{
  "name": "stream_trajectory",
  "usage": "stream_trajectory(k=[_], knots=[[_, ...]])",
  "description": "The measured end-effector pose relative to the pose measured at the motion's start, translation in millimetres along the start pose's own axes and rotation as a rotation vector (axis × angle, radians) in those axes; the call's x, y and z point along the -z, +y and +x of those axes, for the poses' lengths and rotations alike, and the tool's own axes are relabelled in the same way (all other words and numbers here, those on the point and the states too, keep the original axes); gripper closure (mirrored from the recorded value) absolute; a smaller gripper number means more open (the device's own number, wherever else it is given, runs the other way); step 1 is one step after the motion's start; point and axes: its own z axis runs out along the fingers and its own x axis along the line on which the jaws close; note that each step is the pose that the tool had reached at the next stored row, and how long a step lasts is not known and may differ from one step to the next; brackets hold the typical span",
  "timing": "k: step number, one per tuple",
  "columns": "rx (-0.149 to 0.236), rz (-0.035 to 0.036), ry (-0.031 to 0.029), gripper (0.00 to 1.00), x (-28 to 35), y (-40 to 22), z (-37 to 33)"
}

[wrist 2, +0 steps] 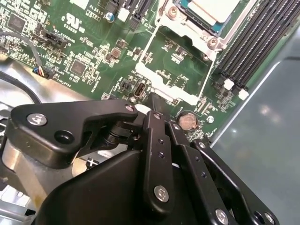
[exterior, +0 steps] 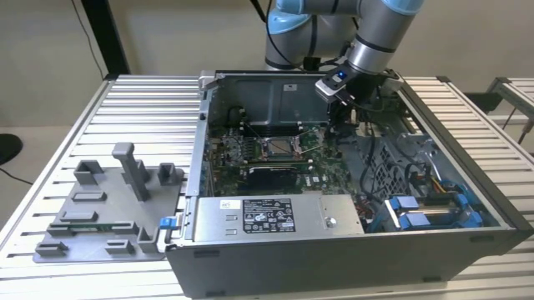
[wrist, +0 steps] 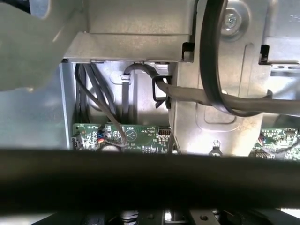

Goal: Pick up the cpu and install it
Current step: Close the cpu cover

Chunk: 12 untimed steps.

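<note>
item: cpu, lying in socket; gripper near it, fingers together, empty. i'd confirm it sits flat before touching anything.

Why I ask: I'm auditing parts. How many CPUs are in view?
1. The cpu is set into the motherboard, just beyond the gripper in the second wrist view. Others could be hidden behind the gripper.

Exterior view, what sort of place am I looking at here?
Probably a robotics lab bench set up for computer assembly: a robot arm reaches into an open PC case on a slatted metal table, with a grey parts tray beside it.
</note>
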Motion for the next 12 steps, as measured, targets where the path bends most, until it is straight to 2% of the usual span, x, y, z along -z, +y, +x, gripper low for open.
stream_trajectory(k=[7, 12], knots=[[0.000, 0.0177, 0.0001, 1.00, 5.8, -1.1, -0.3], [0.005, 0.0187, -0.0007, 1.00, 4.8, 1.6, -0.3]])
